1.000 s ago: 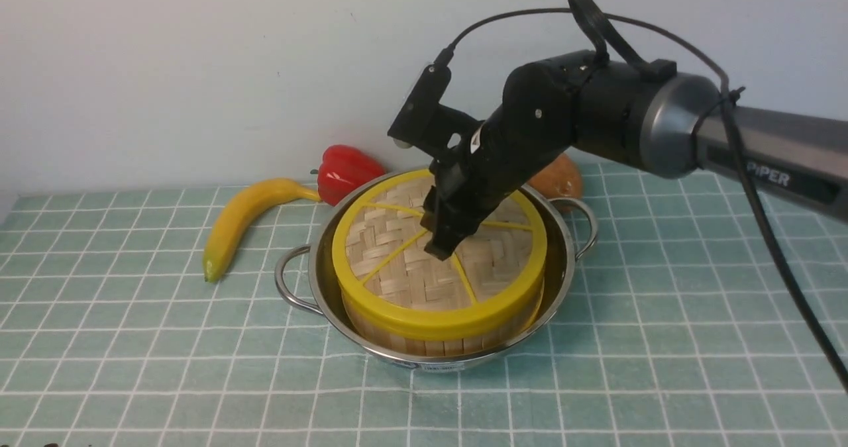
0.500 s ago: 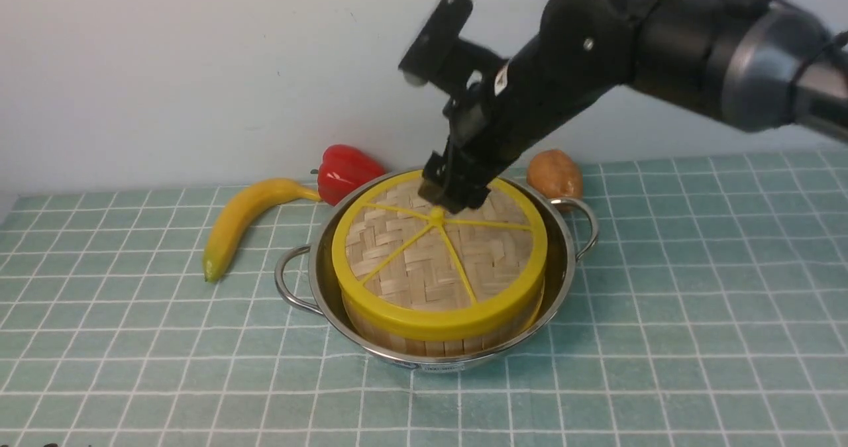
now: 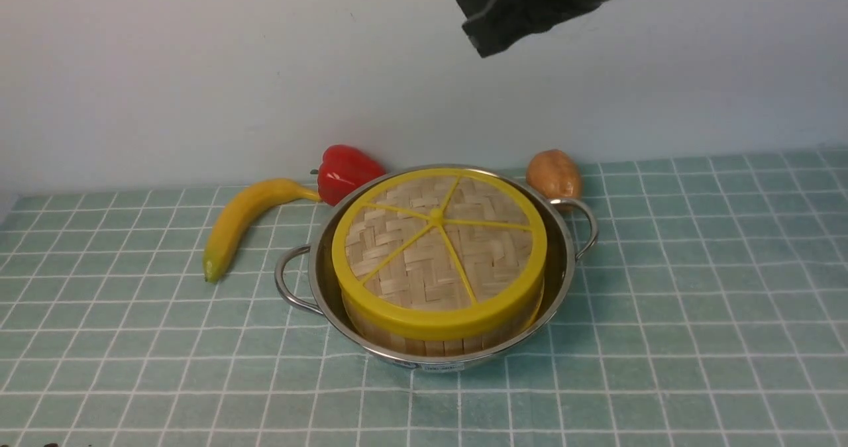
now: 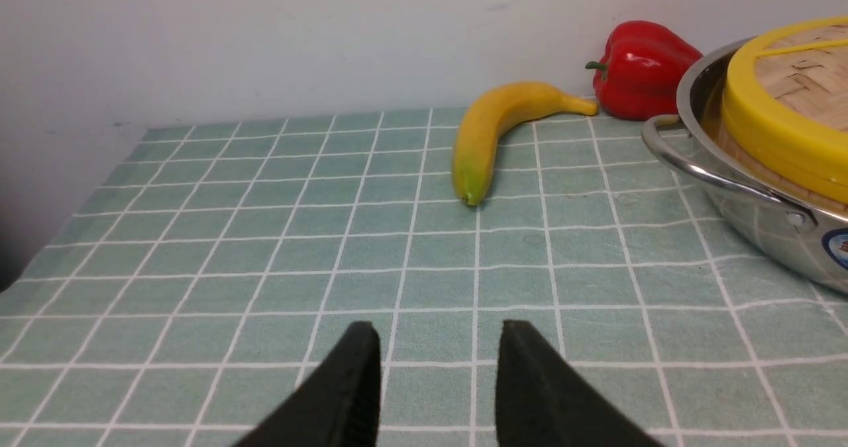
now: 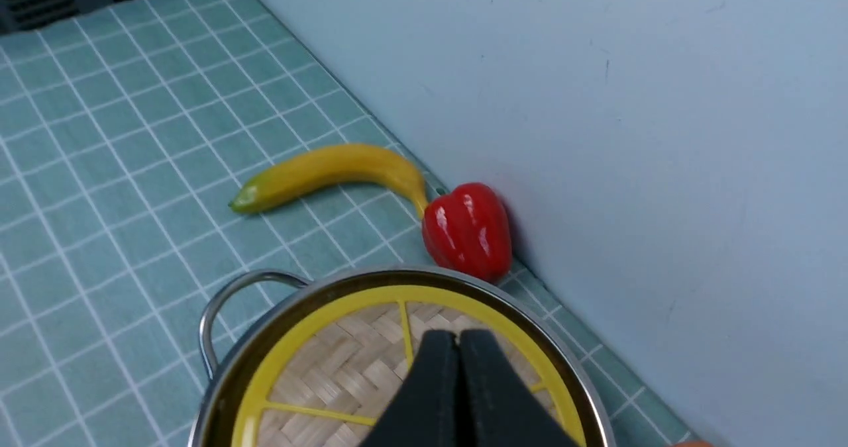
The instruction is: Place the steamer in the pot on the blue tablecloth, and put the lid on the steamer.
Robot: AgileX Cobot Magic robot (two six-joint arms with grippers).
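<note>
Your right gripper [image 5: 457, 394] has its jaws pressed together with nothing between them, and it hangs well above the lid [image 3: 439, 248], clear of it. The lid sits flat on the steamer [image 3: 424, 340], which stands inside the pot [image 3: 563, 261] on the blue tablecloth [image 3: 695, 301], so the job looks finished from here.

The main risk, as I judge it, is a careless descent: a closed tip coming down on the centre knob or a thin yellow spoke could tip the lid or skid the whole pot, since polished steel on smooth cloth may slide easily. Whether the lid is seated evenly on the far rim you cannot confirm; that edge is hard to read from the front view.

Your left gripper [image 4: 437, 381] is low over bare cloth, jaws parted and empty, with the pot's loop handle off to one side of it and a banana [image 4: 490, 132] and red pepper [image 4: 639, 66] beyond; a sideways sweep there could catch the handle.

The lid is a woven bamboo disc with a thick glossy yellow rim; the steamer wall is pale vertical slats; the pot is shallow, round and mirror-bright.
</note>
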